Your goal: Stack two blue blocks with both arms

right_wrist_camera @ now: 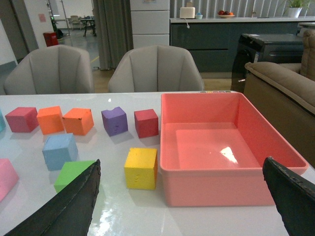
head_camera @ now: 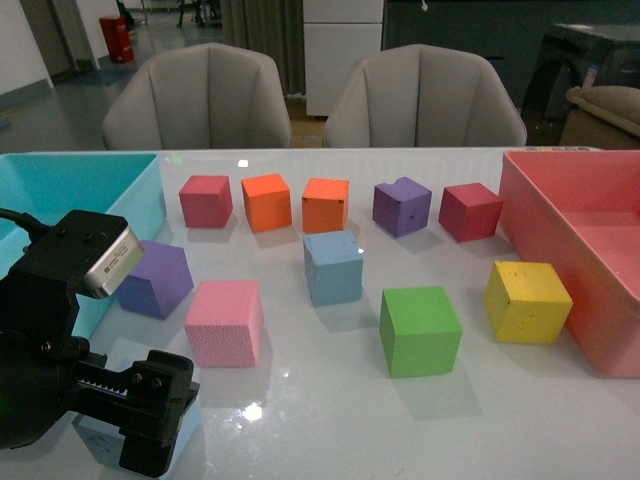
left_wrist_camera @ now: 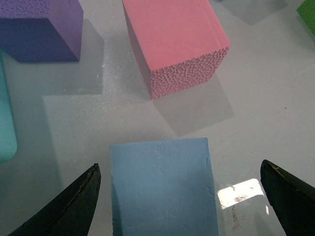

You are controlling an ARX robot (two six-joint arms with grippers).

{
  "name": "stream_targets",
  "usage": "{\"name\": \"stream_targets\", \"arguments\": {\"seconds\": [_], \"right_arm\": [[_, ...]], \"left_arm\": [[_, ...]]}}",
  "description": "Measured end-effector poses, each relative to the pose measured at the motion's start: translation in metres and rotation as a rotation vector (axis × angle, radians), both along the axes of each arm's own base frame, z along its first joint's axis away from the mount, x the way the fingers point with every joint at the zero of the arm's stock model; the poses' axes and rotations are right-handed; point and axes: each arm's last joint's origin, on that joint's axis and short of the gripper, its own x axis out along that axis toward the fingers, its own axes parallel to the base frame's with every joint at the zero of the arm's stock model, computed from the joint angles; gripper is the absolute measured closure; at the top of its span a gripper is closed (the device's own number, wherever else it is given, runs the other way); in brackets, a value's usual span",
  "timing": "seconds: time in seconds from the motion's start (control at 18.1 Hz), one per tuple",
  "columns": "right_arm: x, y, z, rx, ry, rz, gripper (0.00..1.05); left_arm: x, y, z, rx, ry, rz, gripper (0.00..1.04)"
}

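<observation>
While the left gripper (left_wrist_camera: 179, 166) is hanging over the near left part of the bench (head_camera: 330, 420), its fingers (left_wrist_camera: 74, 201) are standing wide apart on either side of one blue block (left_wrist_camera: 162, 191). Bare bench is showing between each finger and the block, so the gripper is grasping nothing. A pink block (left_wrist_camera: 174, 44) is lying just beyond this blue block, with a purple block (left_wrist_camera: 39, 29) beside it, next to the teal bin (head_camera: 70, 190). The second blue block (head_camera: 333, 266) is sitting upright near the middle of the bench, in front of two orange blocks (head_camera: 325, 204) and apart from every neighbour; a green block (head_camera: 420, 330) is resting nearer the robot, to its right. The right gripper (right_wrist_camera: 181, 162) is facing across the bench, its fingers (right_wrist_camera: 74, 206) spread fully and empty, with the pink bin (right_wrist_camera: 221, 189) lying between them in its wrist view.
</observation>
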Motion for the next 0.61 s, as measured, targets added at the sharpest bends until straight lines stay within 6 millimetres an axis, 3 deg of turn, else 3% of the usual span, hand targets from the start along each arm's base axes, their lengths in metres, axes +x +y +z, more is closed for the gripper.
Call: {"name": "stream_targets", "arguments": {"seconds": [0.5,0.55,0.61], "right_arm": [[0.0,0.0,0.0,0.0,0.0,0.0,0.06],[0.0,0.0,0.0,0.0,0.0,0.0,0.06],[0.0,0.0,0.0,0.0,0.0,0.0,0.06]], "left_arm": [[0.002,0.001,-0.042,0.055,0.081,-0.002,0.07],[0.001,0.001,-0.045,0.063,0.088,0.002,0.11],[0.001,0.0,-0.045,0.066,0.089,0.0,0.22]]}}
